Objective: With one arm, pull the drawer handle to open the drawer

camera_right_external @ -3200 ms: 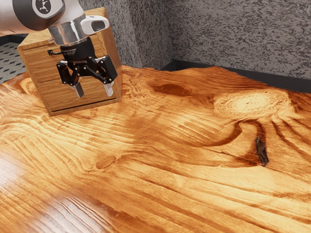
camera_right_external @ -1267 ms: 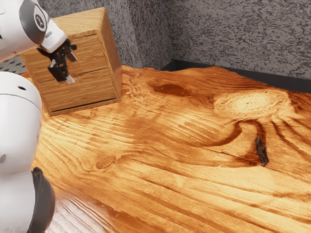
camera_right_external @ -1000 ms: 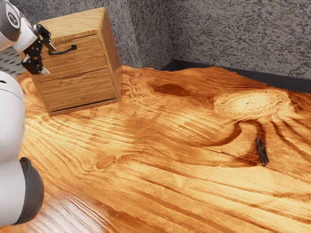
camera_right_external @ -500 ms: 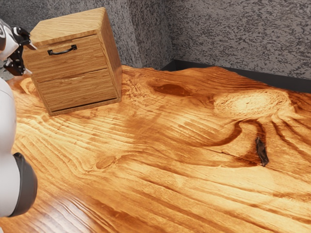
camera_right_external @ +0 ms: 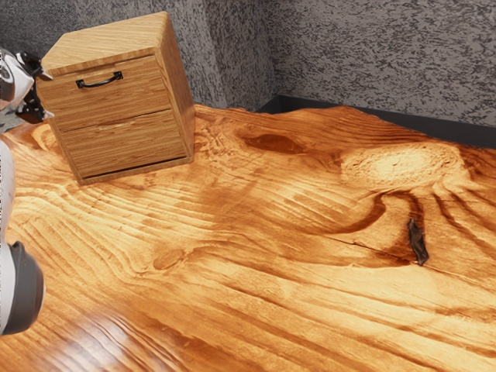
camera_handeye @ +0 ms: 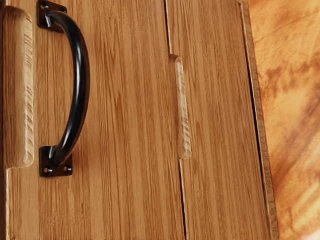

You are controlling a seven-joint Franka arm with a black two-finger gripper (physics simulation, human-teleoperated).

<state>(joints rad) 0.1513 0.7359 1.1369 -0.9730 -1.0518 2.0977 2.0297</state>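
Note:
A small wooden cabinet [camera_right_external: 116,37] stands at the table's back, toward the exterior view's left. Its top drawer [camera_right_external: 108,97] carries a black curved handle [camera_right_external: 99,80], and a plain lower drawer [camera_right_external: 124,143] sits beneath. Both fronts lie flush with the cabinet. My gripper [camera_right_external: 32,87] hovers at the exterior view's left edge, just beside the cabinet's front corner at top-drawer height, apart from the handle. The wrist view faces the drawer fronts from close by: the handle [camera_handeye: 75,90] on the top drawer [camera_handeye: 125,150], and the lower drawer [camera_handeye: 220,125] beyond the seam.
The wooden table [camera_right_external: 294,232] stretches toward the exterior view's right, with a small dark knot [camera_right_external: 417,242] in it. A grey rough wall [camera_right_external: 372,46] runs behind. A white link of my arm [camera_right_external: 15,287] rises at the lower left edge.
My hand has swung from in front of the drawers toward the exterior view's left, ending beside the cabinet's front corner. The handle is uncovered now. Both drawers have stayed shut.

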